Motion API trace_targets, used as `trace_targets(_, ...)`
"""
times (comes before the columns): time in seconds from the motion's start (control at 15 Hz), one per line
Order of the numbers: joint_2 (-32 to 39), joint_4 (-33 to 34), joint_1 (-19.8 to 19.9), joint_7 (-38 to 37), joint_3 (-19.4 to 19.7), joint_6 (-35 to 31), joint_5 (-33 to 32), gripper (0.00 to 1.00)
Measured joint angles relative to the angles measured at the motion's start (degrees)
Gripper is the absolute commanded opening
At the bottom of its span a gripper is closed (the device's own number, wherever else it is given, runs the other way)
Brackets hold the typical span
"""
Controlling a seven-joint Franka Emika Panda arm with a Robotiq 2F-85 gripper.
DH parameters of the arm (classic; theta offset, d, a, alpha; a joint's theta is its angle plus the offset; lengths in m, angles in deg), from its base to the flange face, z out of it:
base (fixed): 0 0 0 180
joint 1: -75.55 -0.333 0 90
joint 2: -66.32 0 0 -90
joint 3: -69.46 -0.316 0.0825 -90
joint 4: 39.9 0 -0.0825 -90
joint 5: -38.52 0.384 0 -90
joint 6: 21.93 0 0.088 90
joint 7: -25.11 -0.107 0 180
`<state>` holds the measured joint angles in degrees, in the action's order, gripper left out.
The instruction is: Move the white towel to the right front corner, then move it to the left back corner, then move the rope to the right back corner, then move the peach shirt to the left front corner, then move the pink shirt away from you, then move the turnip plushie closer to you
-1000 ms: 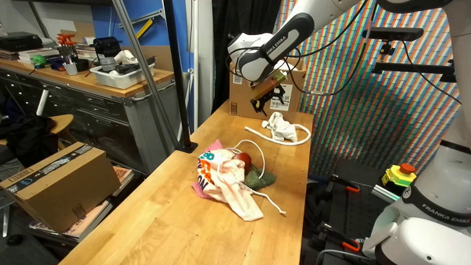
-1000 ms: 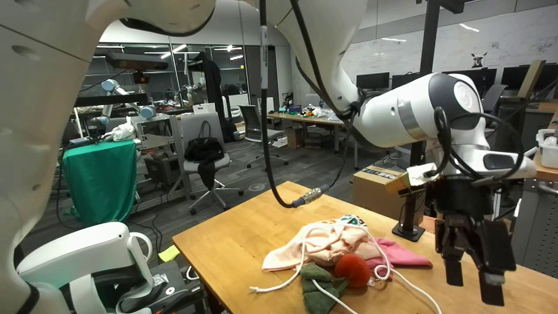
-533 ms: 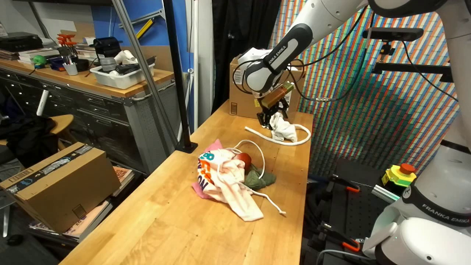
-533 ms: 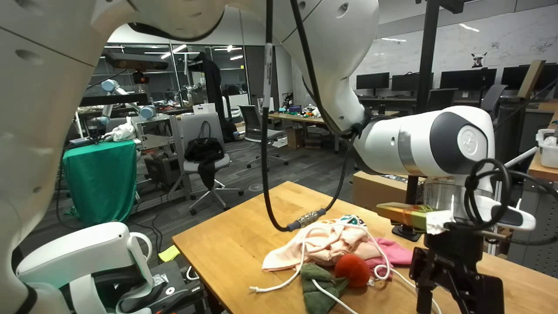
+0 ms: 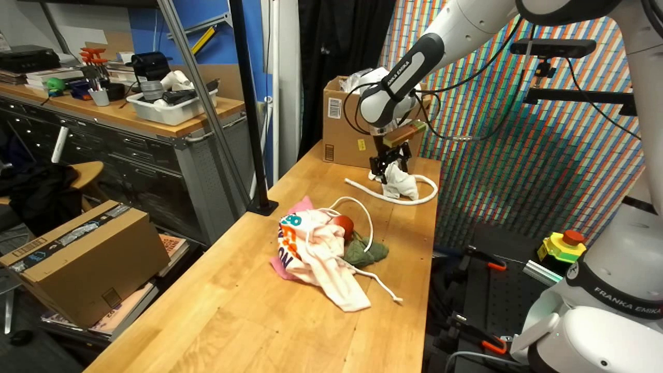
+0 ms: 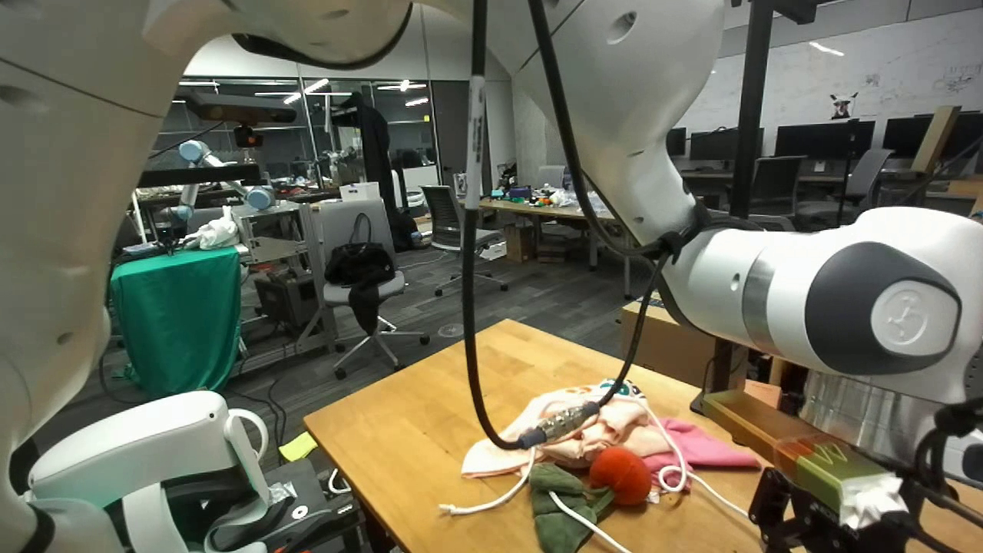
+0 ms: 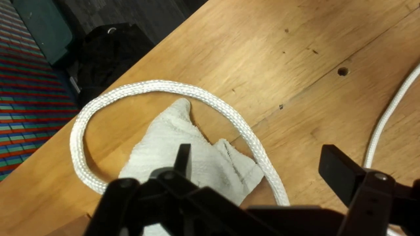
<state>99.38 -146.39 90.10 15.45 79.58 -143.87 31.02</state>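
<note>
Claw is spread wide; toward its nine o'clock in the wrist view, white towel is partly encircled by braided rope. Centring over the towel is advised, lest rope be pinched.

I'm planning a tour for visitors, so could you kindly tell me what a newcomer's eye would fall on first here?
Probably the white arm, looming high in both exterior views. Then, perhaps, the red and green turnip beside the peach shirt on the table. In the wrist view, the white rope would stand out, curving partly around the towel.
</note>
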Motion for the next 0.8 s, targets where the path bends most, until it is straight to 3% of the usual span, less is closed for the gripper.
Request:
trace_targets(0.4, 1.90, -0.61, 0.28, -2.55, 2.57, -8.78, 0.22, 1.00)
trace_targets(0.8, 5.44, -0.25, -2.45, -8.58, 5.29, -17.12, 0.07, 1.00)
